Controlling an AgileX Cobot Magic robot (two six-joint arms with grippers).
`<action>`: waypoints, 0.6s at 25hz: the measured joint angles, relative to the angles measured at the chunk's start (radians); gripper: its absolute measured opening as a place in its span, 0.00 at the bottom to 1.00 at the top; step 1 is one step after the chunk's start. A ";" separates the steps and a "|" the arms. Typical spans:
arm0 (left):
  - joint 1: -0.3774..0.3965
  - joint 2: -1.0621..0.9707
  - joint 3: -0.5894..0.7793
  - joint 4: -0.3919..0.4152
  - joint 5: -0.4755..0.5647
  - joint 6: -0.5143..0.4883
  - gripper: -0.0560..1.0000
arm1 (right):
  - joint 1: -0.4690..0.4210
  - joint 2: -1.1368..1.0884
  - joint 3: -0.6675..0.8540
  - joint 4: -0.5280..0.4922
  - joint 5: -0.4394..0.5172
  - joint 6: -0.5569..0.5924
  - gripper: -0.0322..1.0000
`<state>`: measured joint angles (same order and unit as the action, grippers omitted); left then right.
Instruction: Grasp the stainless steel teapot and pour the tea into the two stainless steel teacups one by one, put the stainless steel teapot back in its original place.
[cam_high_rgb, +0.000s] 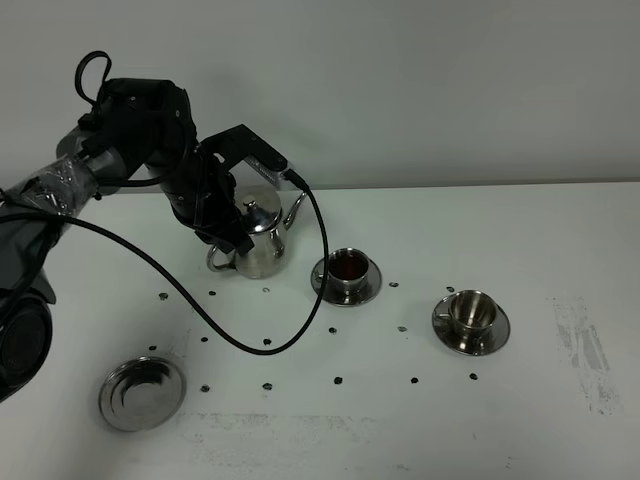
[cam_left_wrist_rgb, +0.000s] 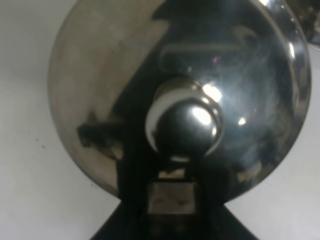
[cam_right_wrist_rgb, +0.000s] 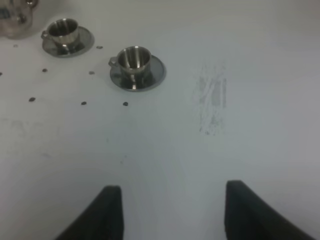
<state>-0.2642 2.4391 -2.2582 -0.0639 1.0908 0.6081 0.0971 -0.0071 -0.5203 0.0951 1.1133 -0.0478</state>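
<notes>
White bench (cam_high_rgb: 560, 240) against a pale wall, marked with small dark dots. The left end effector (cam_high_rgb: 230, 240) is closed on the handle side of the stainless steel teapot (cam_high_rgb: 262, 240). The pot is upright, spout toward the first teacup (cam_high_rgb: 347, 268). From the high view it cannot be told whether its base rests on the bench or hangs just clear of it. The left wrist view looks straight down on the lid knob (cam_left_wrist_rgb: 182, 127).

The first teacup stands on its saucer just beside the pot and holds dark reddish tea (cam_high_rgb: 348, 263). The second teacup (cam_high_rgb: 471, 312), also on a saucer, stands further right; its contents are not discernible. The round steel plate (cam_high_rgb: 142, 392) lies bare, well apart from the pot, at the near left.

The right end effector (cam_right_wrist_rgb: 173, 186) is fingers apart, gripping nothing, above bare bench.
</notes>
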 joint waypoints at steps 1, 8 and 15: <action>0.000 0.000 0.000 0.000 0.000 -0.003 0.28 | 0.000 0.000 0.000 0.000 0.000 0.001 0.47; 0.000 0.026 0.000 -0.005 -0.013 -0.018 0.28 | 0.000 0.000 0.000 0.000 0.000 0.001 0.47; -0.002 0.021 0.001 -0.007 0.002 -0.010 0.28 | 0.000 0.000 0.000 0.000 0.000 0.001 0.47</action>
<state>-0.2663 2.4598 -2.2574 -0.0704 1.0928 0.5980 0.0971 -0.0071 -0.5203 0.0951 1.1133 -0.0469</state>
